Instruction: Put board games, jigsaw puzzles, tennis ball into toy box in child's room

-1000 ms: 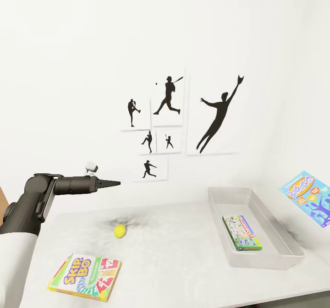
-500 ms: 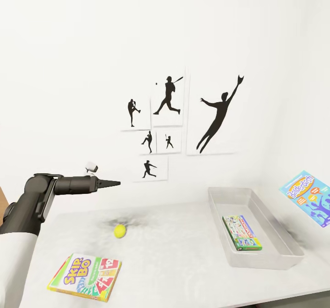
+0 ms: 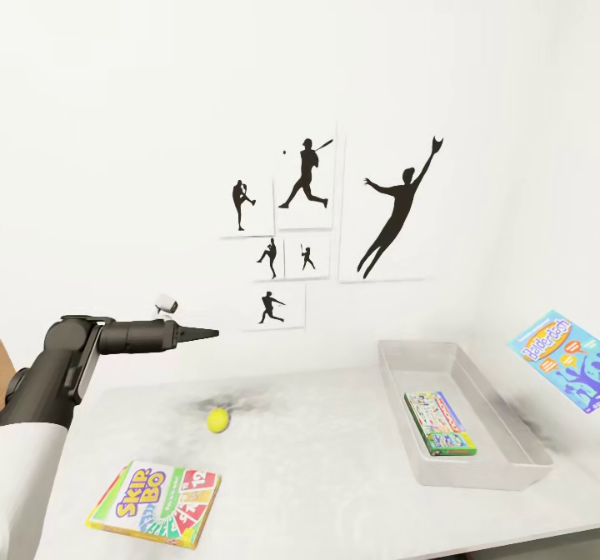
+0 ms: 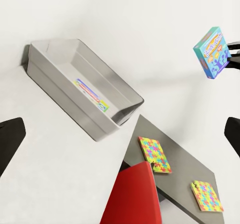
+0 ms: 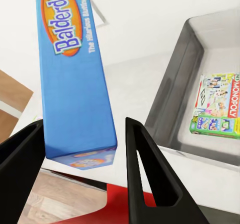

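Presently I take the toy box (image 3: 463,414) as my landmark: the shallow grey bin sits on the table (image 3: 317,460) toward my right side, and a green-edged Monopoly board game (image 3: 440,423) lies flat inside it on its floor. The right gripper (image 5: 82,149) is clamped on the blue Balderdash board game (image 5: 72,69), one dark finger on each face of the box, which I hold raised in the air just off the toy box's right side and above its rim level. The tennis ball (image 3: 217,420) rests on the table well to the left of the toy box, near the wall. The SKIP-BO board game (image 3: 155,503) lies flat further left of the toy box and nearer the front edge. The left gripper (image 3: 208,334) hangs above the table to the left of the ball, fingers wide open, seen edge-on in the head view. On the lower dark grey end section (image 4: 175,159) beyond the toy box's short end lie two jigsaw puzzles (image 4: 155,155), apart from each other, beside a red chair back (image 4: 132,194).
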{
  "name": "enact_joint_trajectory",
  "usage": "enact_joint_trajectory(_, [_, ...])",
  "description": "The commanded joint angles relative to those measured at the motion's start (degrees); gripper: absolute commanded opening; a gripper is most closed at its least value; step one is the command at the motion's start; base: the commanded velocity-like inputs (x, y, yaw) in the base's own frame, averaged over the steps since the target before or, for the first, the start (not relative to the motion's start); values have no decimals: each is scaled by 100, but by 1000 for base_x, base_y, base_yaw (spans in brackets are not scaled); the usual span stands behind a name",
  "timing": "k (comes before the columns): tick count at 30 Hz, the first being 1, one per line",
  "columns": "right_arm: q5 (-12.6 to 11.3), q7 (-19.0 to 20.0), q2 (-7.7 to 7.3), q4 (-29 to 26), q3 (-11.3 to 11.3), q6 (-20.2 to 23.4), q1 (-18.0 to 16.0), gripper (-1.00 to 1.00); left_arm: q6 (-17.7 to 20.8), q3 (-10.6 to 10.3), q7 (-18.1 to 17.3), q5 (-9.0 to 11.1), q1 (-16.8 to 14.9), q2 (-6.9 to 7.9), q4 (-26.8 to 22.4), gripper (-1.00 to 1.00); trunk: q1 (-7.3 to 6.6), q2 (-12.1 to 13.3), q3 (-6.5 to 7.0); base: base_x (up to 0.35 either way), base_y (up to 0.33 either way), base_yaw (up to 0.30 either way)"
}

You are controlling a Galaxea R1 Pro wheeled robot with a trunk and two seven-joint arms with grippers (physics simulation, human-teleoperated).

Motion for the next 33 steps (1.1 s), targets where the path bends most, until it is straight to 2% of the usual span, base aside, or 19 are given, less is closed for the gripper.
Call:
enact_joint_trajectory(1, [-7, 13, -1, 9, 5, 29, -9, -100, 59, 7, -47, -51, -1, -1, -6, 100, 2, -5, -3, 0, 0, 0])
enact_joint_trajectory(12, [-74, 7, 5, -17, -12, 29, -9, -100, 59, 10, -47, -51, -1, 5, -6, 100, 2, -5, -3, 0, 0, 0])
enact_joint_trajectory(19, [-13, -10, 16, -1, 2, 27, -9, -100, 59, 12, -47, -51, -1, 6, -6, 100, 2, -5, -3, 0, 0, 0])
enact_joint_trajectory(33, [-95, -35, -197, -40, 5, 29, -9, -100, 59, 16, -47, -43, -1, -7, -8, 100, 2, -5, -3, 0, 0, 0])
